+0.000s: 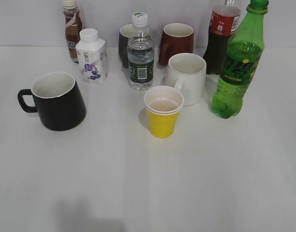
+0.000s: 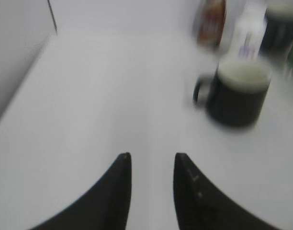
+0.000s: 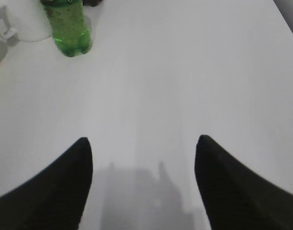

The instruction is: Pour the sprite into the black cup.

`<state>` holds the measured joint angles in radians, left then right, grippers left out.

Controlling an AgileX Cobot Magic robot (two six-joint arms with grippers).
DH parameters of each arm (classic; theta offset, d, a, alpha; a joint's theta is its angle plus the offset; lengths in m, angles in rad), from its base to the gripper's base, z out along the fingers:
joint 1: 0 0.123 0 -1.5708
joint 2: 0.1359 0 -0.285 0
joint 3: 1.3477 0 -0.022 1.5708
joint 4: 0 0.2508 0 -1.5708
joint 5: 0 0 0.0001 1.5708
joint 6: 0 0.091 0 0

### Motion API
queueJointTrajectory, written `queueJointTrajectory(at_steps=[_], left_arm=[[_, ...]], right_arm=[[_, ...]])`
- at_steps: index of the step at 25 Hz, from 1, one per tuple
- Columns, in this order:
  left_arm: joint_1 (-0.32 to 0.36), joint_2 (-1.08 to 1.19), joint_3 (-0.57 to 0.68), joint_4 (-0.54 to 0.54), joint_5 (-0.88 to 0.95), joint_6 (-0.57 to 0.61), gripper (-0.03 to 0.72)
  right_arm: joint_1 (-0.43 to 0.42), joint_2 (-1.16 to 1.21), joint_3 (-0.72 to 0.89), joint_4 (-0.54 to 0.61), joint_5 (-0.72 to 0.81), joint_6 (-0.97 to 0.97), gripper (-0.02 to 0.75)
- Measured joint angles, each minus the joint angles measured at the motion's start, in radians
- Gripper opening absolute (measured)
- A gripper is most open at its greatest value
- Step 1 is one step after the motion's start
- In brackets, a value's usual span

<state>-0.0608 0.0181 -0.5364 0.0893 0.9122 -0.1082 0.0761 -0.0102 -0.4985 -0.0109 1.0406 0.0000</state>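
White tabletop lies under both: right hand (image 3: 142,143) spread wide, left hand (image 2: 152,160) narrowly parted, each holding nothing.

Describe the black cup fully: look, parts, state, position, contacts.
The black cup is a wide glossy mug, ceramic by its look, flaring toward its base, with a white inside, a thin bright rim and a squarish black handle pointing left in the exterior view. It stands upright on the white table, at the left, apart from the other items; the small white carton behind it is nearest. It looks empty. Nothing grips it; the left wrist view shows it blurred, beyond the fingers.
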Motion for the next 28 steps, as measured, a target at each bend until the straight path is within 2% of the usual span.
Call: queueJointTrajectory(at_steps=[5,9,15,18,21,28], left_arm=[[0.0,0.171,0.083,0.048,-0.716,0.0,0.239],[0.0,0.481,0.204,0.068,-1.229,0.0,0.24],[0.0,1.095,0.243,0.07,-1.715,0.0,0.261],[0.0,1.283,0.244,0.09,-1.813,0.0,0.285],[-0.001,1.397,0.278,0.133,-1.828,0.0,0.307],[-0.008,1.493,0.328,0.159,-1.845,0.0,0.32]], right_arm=[[0.0,0.0,0.0,0.0,0.0,0.0,0.501],[0.0,0.0,0.0,0.0,0.0,0.0,0.501],[0.0,0.0,0.0,0.0,0.0,0.0,0.501],[0.0,0.0,0.0,0.0,0.0,0.0,0.501],[0.0,0.0,0.0,0.0,0.0,0.0,0.501],[0.0,0.0,0.0,0.0,0.0,0.0,0.501]])
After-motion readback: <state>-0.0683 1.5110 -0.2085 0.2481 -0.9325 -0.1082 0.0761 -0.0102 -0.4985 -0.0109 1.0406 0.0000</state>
